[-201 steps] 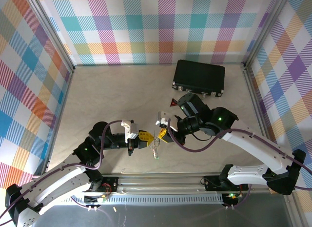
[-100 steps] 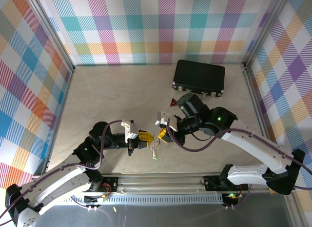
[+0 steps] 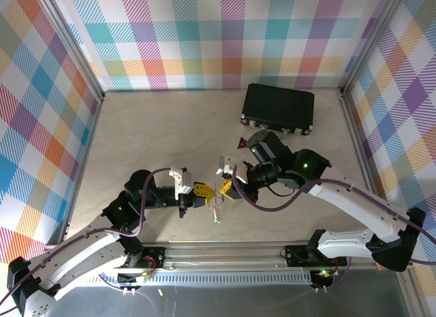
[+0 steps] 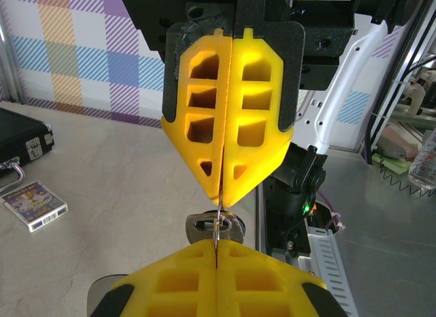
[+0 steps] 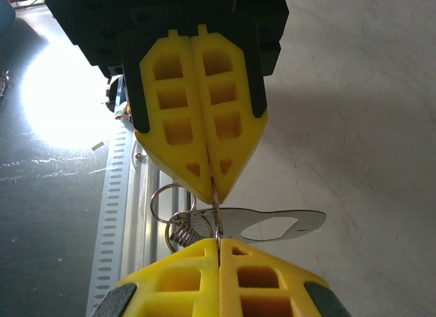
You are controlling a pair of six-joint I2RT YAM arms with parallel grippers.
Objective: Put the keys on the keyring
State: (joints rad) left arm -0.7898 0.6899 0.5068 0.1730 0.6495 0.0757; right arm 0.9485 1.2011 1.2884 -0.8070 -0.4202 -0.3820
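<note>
My left gripper [image 3: 206, 192] and right gripper [image 3: 226, 187] meet tip to tip above the table's near middle. Both are shut on a thin metal keyring [image 4: 219, 218], which runs edge-on between the two pairs of yellow fingertips. In the left wrist view my left gripper [image 4: 216, 247] is at the bottom, the right gripper [image 4: 221, 193] faces it from above, and a silver key head [image 4: 201, 228] sits on the ring behind them. In the right wrist view the keyring [image 5: 216, 218] carries a flat metal tag [image 5: 272, 225], small rings and a spring [image 5: 178, 232]. A cluster with a green bit [image 3: 216, 220] hangs below.
A black case [image 3: 278, 108] lies at the back right, with a dark red triangular piece [image 3: 242, 144] in front of it. A small patterned card [image 4: 34, 206] lies on the table near the case. The slotted metal rail [image 3: 225, 252] runs along the near edge.
The cluster hanging under the grippers has swung slightly to the left. Both grippers stay shut in the same place.
</note>
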